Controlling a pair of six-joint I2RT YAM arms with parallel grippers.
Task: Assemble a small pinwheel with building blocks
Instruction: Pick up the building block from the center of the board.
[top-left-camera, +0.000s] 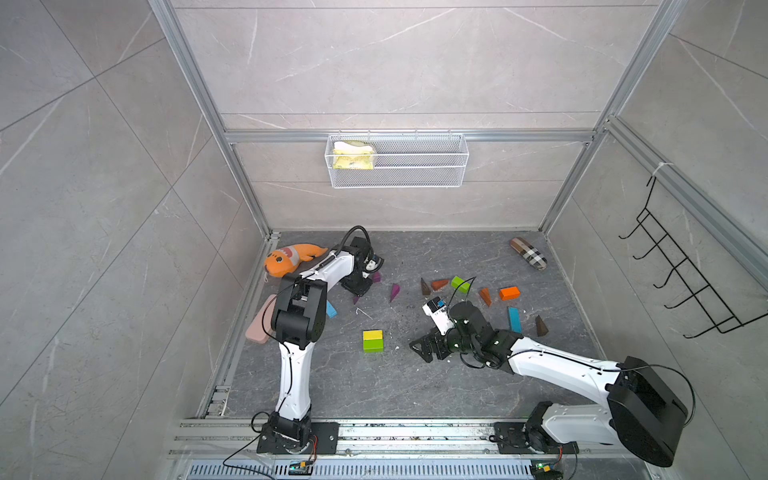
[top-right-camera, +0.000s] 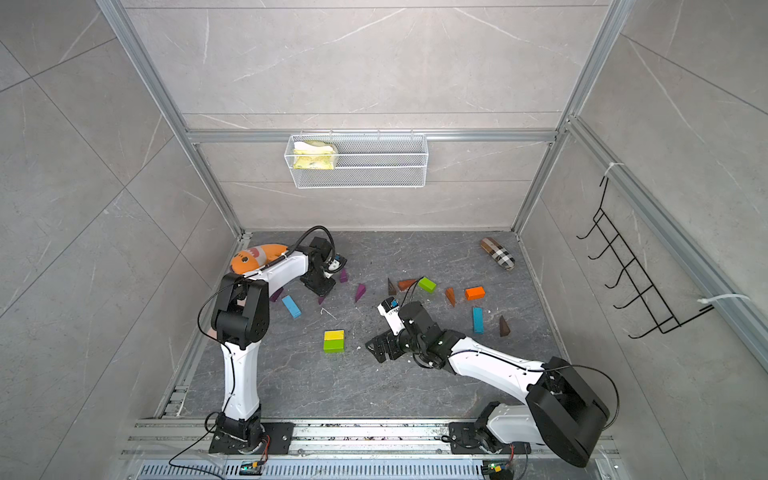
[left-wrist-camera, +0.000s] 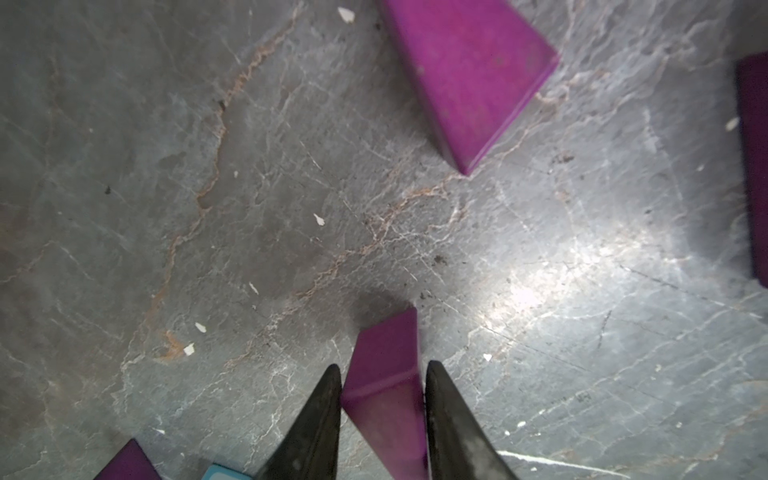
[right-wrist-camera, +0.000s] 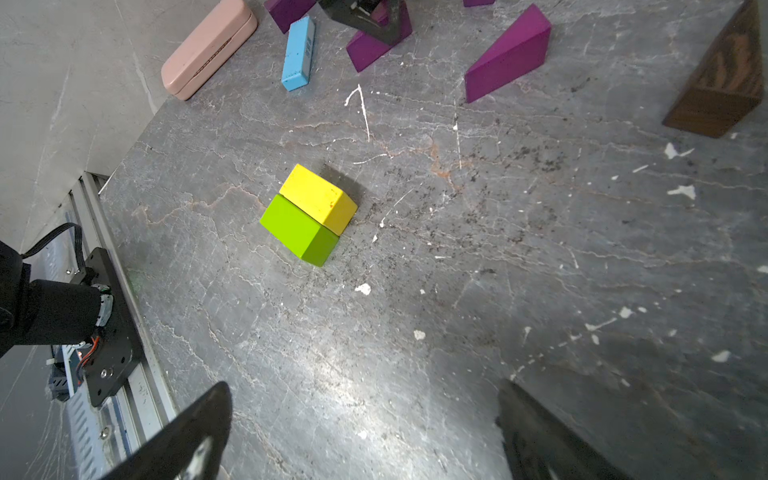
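Observation:
My left gripper (left-wrist-camera: 383, 365) is closing on a purple wedge (left-wrist-camera: 386, 349), a finger at each side, low over the floor at the back left (top-left-camera: 359, 286). Another purple wedge (left-wrist-camera: 469, 75) lies just beyond it. A yellow brick (top-left-camera: 372, 335) and a green brick (top-left-camera: 372, 345) sit side by side mid-floor. To the right of that pair, my right gripper (right-wrist-camera: 365, 384) stands open and empty (top-left-camera: 424, 347). Loose at the back right are a green brick (top-left-camera: 460, 284), an orange brick (top-left-camera: 509, 293), a light-blue bar (top-left-camera: 514, 319) and brown and orange wedges (top-left-camera: 485, 296).
An orange plush fish (top-left-camera: 291, 259) and a pink case (top-left-camera: 259, 328) lie along the left wall, with a second light-blue bar (top-left-camera: 331, 309) near them. A plaid case (top-left-camera: 528, 253) lies in the back right corner. A wire basket (top-left-camera: 397, 160) hangs on the back wall.

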